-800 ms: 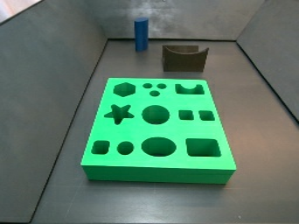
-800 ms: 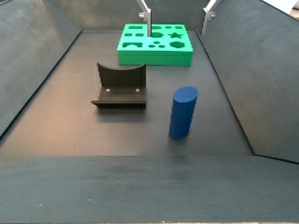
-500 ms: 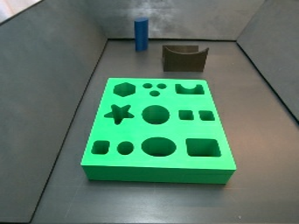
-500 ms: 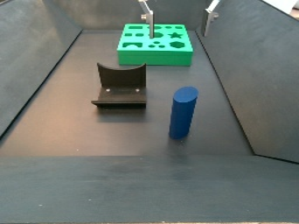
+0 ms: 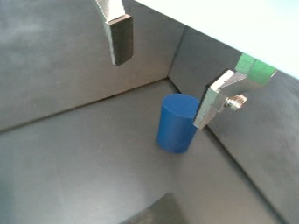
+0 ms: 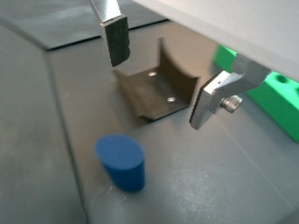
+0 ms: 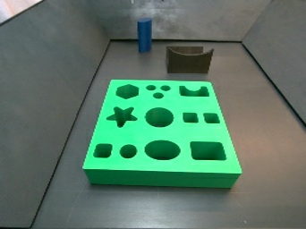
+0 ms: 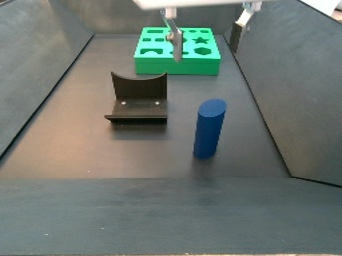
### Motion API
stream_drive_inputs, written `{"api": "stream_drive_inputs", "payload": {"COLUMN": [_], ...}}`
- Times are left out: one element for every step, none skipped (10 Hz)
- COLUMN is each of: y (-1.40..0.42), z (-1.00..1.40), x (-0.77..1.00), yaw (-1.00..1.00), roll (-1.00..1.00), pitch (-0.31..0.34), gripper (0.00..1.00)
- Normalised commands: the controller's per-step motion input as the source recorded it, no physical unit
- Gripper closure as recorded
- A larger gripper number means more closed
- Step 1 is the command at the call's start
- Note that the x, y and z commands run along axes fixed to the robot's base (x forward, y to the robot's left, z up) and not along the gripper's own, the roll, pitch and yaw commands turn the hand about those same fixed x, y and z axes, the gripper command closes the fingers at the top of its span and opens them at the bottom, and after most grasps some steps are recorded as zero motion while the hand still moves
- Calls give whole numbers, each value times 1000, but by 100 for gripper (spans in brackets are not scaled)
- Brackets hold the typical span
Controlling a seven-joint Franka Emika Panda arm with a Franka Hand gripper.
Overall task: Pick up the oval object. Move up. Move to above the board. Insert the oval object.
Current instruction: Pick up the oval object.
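The oval object, a tall blue peg (image 5: 177, 122), stands upright on the dark floor near the wall; it shows in both side views (image 7: 143, 34) (image 8: 210, 128) and in a wrist view (image 6: 121, 162). The board, a thick green slab (image 7: 162, 130) with many shaped holes, lies flat on the floor (image 8: 178, 50); a bit of it shows in one wrist view (image 5: 254, 68) (image 6: 278, 101). The gripper (image 5: 167, 74) (image 6: 162, 74) hangs open and empty well above the peg, not around it. Its fingers (image 8: 168, 22) show at the top edge of a side view.
The fixture (image 7: 188, 58), a dark bracket on a base plate, stands between the peg and the board (image 8: 136, 98) (image 6: 158, 83). Grey walls (image 8: 40, 80) slope up around the floor on all sides; the peg is close to one wall.
The gripper has come a little lower into a side view, toward the peg. The peg, the board and the fixture have not moved.
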Motion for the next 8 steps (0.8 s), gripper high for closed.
{"api": "stream_drive_inputs", "payload": {"y": [363,149,194,140,174,189,237,237], "z": [-323,-289,-357,-426,-471,-486,-491,-500], "x": [-20,-6,0,0,-6,-60,0,0], "yaw": [774,389,346,343,320,303,337,363], "roll": [0,0,-20,0,0,0,-7,-6], "pitch": [-216,-207,-214,-236,-260,-260,-247,-233], "gripper": [0,0,0,0,0,0,0,0]}}
